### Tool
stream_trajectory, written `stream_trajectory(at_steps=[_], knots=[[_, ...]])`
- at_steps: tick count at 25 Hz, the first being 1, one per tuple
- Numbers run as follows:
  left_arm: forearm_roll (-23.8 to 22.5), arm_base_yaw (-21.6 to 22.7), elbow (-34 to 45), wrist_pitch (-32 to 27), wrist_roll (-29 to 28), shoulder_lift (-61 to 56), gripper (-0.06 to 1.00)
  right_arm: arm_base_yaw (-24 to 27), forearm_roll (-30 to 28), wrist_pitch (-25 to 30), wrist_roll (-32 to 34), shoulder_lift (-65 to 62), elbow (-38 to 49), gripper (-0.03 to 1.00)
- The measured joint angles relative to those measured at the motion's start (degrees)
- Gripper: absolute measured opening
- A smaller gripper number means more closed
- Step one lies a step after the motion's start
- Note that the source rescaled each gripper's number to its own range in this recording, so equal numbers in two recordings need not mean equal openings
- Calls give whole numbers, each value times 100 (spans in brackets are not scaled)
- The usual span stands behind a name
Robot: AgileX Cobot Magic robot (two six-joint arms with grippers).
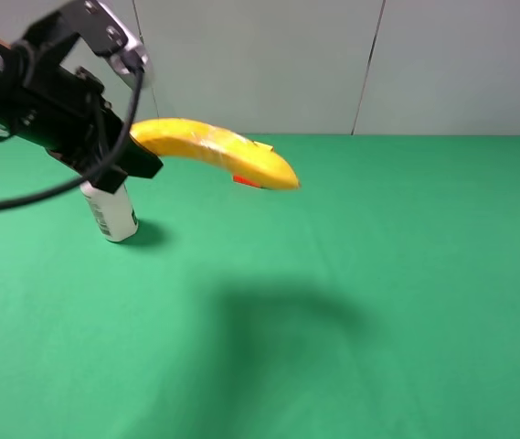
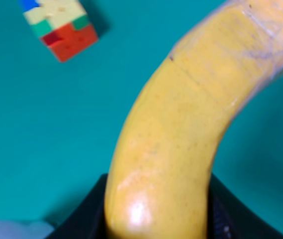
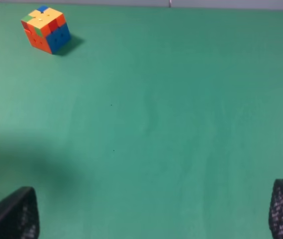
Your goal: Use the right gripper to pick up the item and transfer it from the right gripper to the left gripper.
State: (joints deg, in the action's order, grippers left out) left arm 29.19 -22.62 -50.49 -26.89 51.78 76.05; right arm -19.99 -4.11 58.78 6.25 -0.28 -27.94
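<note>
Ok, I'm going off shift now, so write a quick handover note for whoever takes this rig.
The left gripper is shut on one end of the banana, held in the air above the green table.
The right gripper is open and empty over bare cloth.
Done: the banana is in the left gripper.
Left: apparently nothing.
The white bottle and puzzle cube sit untouched on the table.

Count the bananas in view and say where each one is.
1. The banana is clamped at one end in the left end effector, up above the green table; no other shows.
</note>
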Motion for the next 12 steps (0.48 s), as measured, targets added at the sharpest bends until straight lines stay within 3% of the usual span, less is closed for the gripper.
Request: stream_trajectory(at_steps=[12], knots=[[-13, 1061, 0, 47, -1328, -363, 0, 0, 2, 0, 0, 0, 0, 99]])
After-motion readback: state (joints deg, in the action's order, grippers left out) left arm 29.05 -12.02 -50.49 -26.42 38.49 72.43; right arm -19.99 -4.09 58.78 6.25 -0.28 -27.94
